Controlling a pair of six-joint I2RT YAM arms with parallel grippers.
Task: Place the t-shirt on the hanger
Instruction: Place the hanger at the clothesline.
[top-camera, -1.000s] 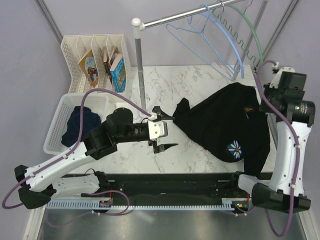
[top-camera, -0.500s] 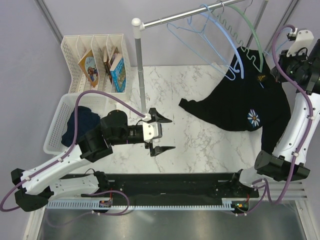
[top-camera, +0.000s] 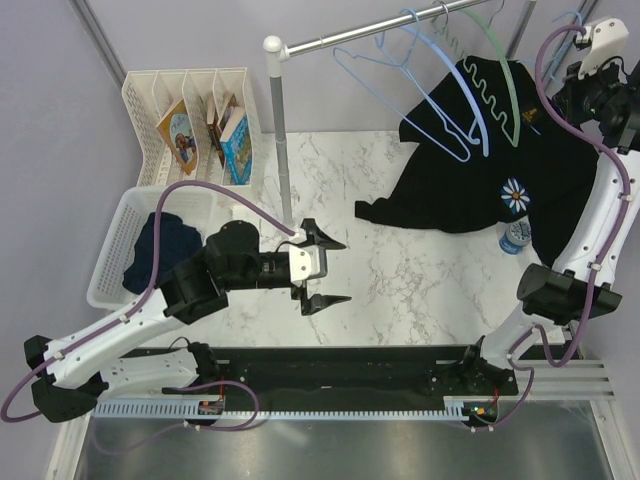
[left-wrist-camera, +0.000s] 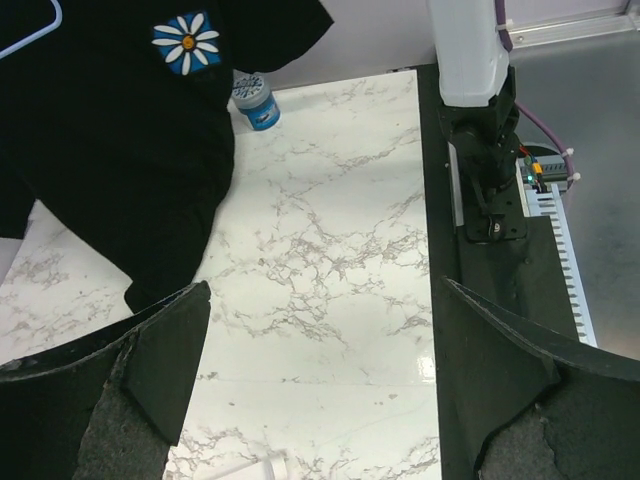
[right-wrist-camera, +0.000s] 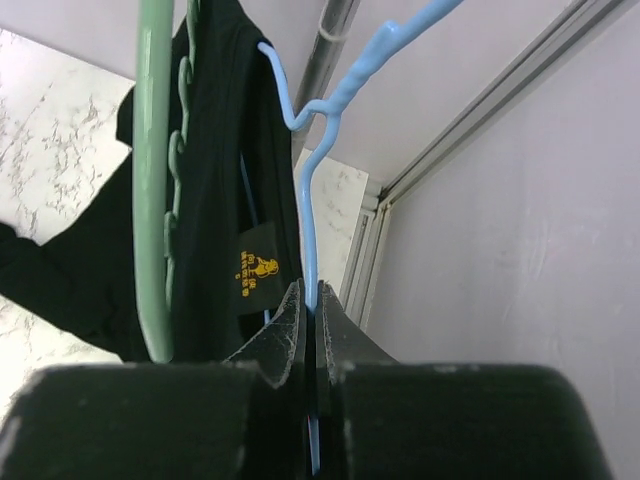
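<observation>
Right fingers (right-wrist-camera: 290, 332) are pinching shut on the thin light-blue hanger (right-wrist-camera: 305, 200), holding the t-shirt (top-camera: 470, 190) up over the surface's (top-camera: 400, 290) far right corner, right against the green hanger (top-camera: 505, 90). Left fingers (top-camera: 325, 298) are hovering wide apart above the surface's middle.

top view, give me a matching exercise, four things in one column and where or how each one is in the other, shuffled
Things:
1. t-shirt
2. left gripper
3. navy garment
4. small blue jar

Place or state:
a. lying in the white basket
b. open, above the table
c. up high by the rail, back right
d. standing on the table, right side

Pairs: 1-c, 2-b, 3-a, 4-d
</observation>
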